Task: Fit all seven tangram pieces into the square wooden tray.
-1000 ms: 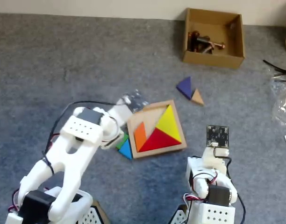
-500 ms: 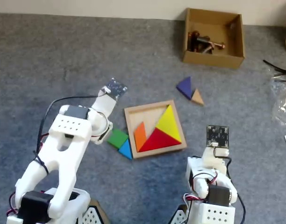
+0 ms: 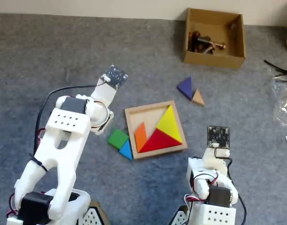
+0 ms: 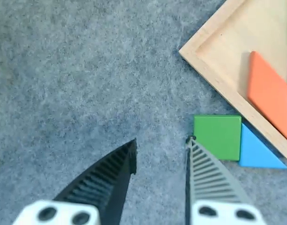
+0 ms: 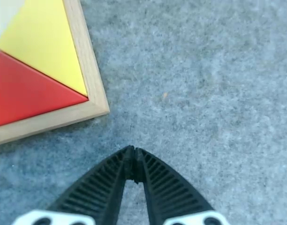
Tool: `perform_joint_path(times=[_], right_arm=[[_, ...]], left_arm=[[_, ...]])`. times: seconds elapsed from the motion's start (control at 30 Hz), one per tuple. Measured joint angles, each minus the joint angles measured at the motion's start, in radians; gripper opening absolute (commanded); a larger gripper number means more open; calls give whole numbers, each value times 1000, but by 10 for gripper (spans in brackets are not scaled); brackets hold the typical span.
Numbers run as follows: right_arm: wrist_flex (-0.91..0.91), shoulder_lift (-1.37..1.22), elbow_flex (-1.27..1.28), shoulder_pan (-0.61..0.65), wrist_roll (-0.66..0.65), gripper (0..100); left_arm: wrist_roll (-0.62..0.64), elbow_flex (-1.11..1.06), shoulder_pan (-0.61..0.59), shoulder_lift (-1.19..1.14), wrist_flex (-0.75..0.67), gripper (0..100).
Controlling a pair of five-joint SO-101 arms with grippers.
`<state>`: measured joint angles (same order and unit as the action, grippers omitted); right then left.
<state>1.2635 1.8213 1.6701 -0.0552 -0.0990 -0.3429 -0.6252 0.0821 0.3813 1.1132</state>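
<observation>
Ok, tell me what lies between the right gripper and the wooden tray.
Just bare grey carpet; the right wrist view shows it between the right gripper and the wooden tray.

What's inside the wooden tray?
An orange piece, a red triangle and a yellow triangle lie in the tray; the rest is bare wood. Only the wood under them is hidden.

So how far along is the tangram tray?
Done: orange piece, yellow triangle and red triangle sit in the tray. In hand: nothing; the left gripper is open, empty, beside the green square, the right gripper shut, empty, near the tray's corner. Remaining: green square, blue triangle beside the tray, purple triangle and tan triangle farther off. Three of seven in.
</observation>
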Motion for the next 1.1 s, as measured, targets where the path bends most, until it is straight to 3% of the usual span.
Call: perform_joint_path(times=[0.13,0.53,1.1], right_arm=[[0,0,0,0,0,5],[0,0,0,0,0,5],[0,0,0,0,0,5]], left_arm=[[0,0,35,0,2,278],[61,35,84,0,9,277],[61,310,84,-2,275,277]])
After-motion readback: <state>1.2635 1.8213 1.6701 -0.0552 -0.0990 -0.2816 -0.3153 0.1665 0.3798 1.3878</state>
